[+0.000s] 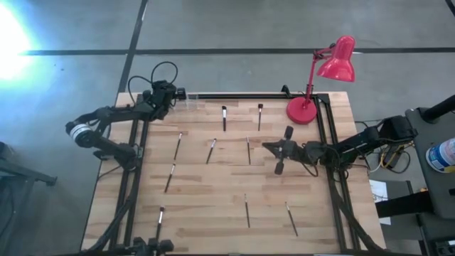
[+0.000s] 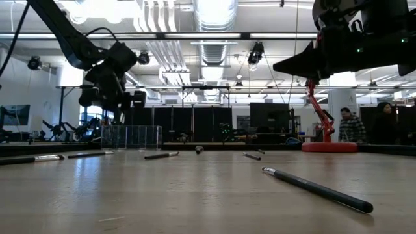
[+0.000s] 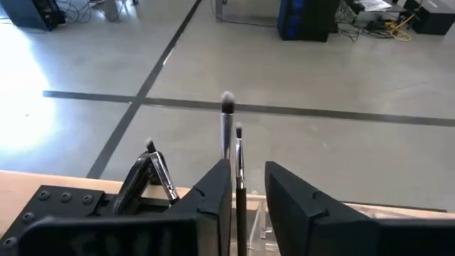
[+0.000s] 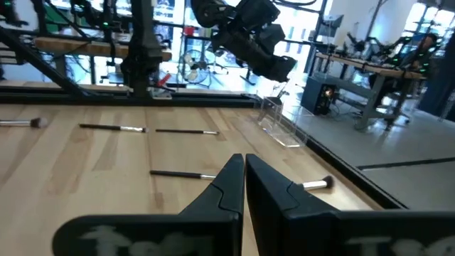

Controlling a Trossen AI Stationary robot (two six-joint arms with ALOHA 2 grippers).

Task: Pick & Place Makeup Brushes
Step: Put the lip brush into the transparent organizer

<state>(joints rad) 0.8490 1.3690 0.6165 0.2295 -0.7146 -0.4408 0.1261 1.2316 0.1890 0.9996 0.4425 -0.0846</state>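
Makeup brushes (image 1: 212,150) are seen scattered singly across the wooden worktop (image 1: 213,206), well apart from one another: two near the far edge, three across the middle, one beside the left rail, and three toward the near edge. In the low view one brush (image 2: 317,188) is seen lying flat close to the camera, with others lined up farther back. A clear holder (image 2: 130,137) is placed at the far left corner of the worktop, and several brushes are shown standing in it in the left wrist view, bristles up; one grey-tipped brush (image 3: 227,124) and a thinner one (image 3: 239,160) rise just in front of the left claw (image 3: 249,192). The left claw (image 1: 169,94) is held above that holder, its fingers (image 3: 213,195) parted, with the thin brush's handle seen in the gap; whether the handle is touched by either finger cannot be told. The right claw (image 1: 269,146) is held above the middle right of the worktop, well apart from the holder, and its fingers (image 4: 231,181) are pressed together with nothing between them. A red desk lamp (image 1: 323,75) is set on the far right corner of the worktop. In the low view two people (image 2: 351,127) are visible in the room behind the lamp.
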